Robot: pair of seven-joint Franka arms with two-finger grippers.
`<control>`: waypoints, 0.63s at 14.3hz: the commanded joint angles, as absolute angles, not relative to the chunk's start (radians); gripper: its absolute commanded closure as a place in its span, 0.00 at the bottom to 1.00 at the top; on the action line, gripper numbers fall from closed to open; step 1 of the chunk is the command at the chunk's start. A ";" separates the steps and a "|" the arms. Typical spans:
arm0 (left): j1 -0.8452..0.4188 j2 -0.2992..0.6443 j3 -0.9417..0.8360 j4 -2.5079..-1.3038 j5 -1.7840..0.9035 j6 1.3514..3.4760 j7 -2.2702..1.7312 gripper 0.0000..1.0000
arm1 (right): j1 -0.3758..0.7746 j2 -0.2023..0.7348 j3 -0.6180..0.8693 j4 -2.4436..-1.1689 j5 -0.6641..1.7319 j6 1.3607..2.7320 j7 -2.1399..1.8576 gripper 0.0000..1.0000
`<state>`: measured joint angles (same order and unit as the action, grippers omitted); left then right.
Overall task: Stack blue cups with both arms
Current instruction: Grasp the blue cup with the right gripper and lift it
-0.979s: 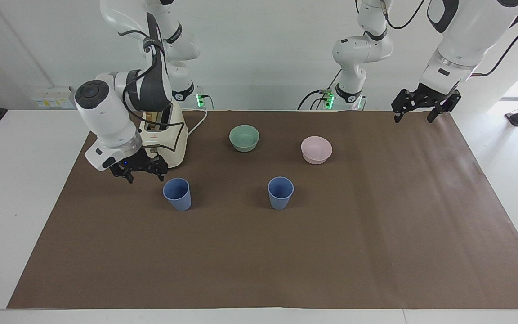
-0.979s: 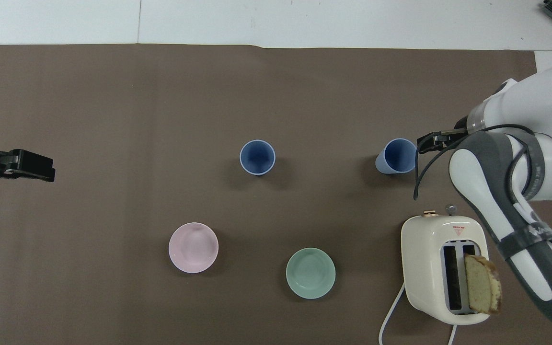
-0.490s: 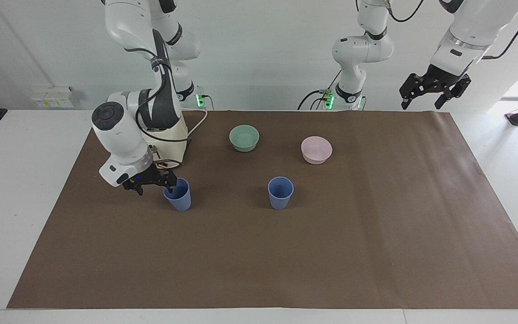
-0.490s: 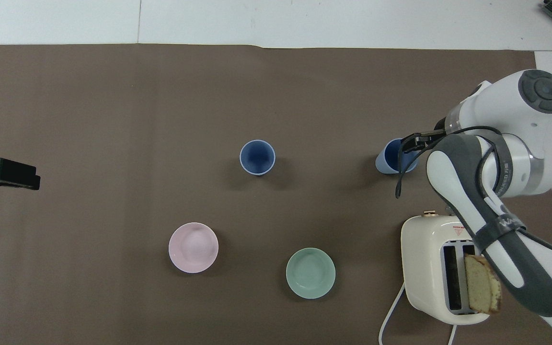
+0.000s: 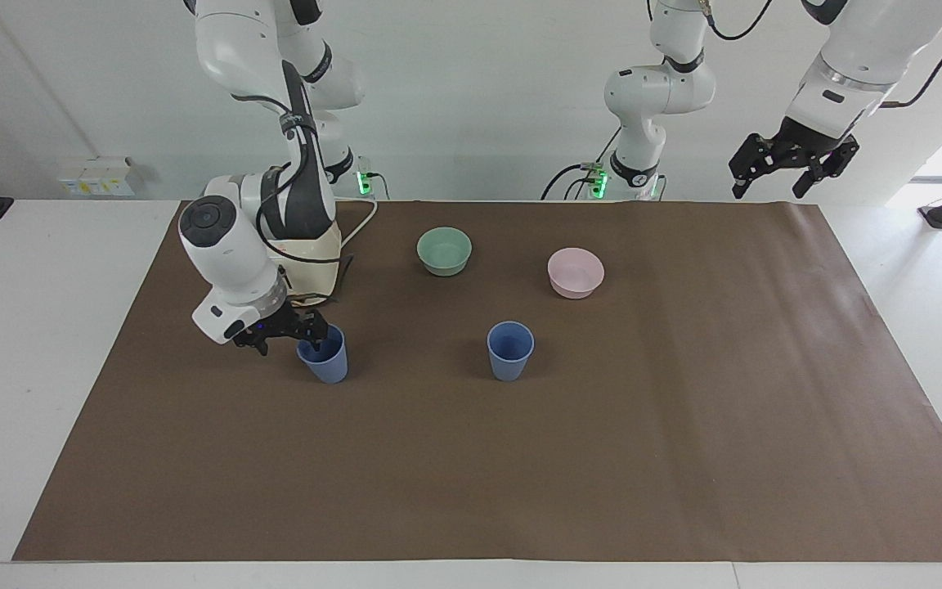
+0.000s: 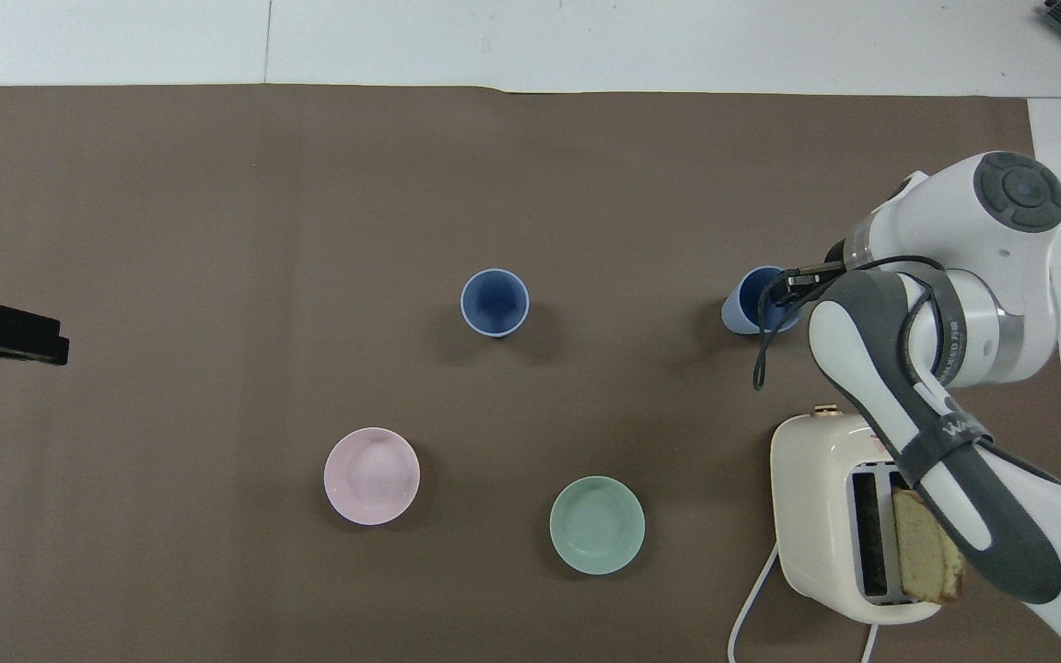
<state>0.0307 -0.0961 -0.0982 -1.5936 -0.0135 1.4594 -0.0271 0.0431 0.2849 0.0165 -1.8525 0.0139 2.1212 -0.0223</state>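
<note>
R gripper (image 5: 289,333) is low at the rim of the blue cup (image 5: 324,354) toward the R arm's end of the table; one finger (image 6: 802,278) reaches over the rim into the cup's mouth. Can't tell whether the fingers are pinching the wall yet or just straddling it. L gripper (image 5: 792,161) hangs high over the mat at the L arm's end, fingers apart, holding nothing; that arm waits.

Brown mat (image 5: 471,458) covers most of the table. Landmark: toaster (image 6: 848,516), cream, w/ a bread slice (image 6: 926,557) sticking out of one slot, standing at the R arm's end, close to the robots. R arm's forearm passes over it.

Green bowl (image 5: 444,250) sits beside the toaster, toward the L arm's end. Pink bowl (image 5: 575,272) is well apart from the toaster, farther toward the L arm's end than the green one. Cup at the gripper stands upright just farther from the robots than the toaster. 2nd cup (image 5: 510,350) is upright too, farther from the robots than the toaster, toward mid-table. The cups are well apart, not stacked.
</note>
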 commanded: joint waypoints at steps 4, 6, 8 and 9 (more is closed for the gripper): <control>0.026 -0.117 -0.087 -1.608 -0.028 1.448 -0.023 0.00 | 0.038 0.276 0.021 -1.864 0.020 2.137 -0.017 1.00; 0.026 -0.117 -0.087 -1.606 -0.028 1.448 -0.023 0.00 | 0.055 0.278 0.028 -1.849 0.021 2.129 -0.015 1.00; 0.025 -0.117 -0.089 -1.606 -0.028 1.448 -0.023 0.00 | 0.080 0.278 0.028 -1.792 0.021 2.106 -0.011 1.00; 0.026 -0.117 -0.087 -1.608 -0.028 1.448 -0.023 0.00 | 0.084 0.278 0.028 -1.763 0.021 2.083 0.001 1.00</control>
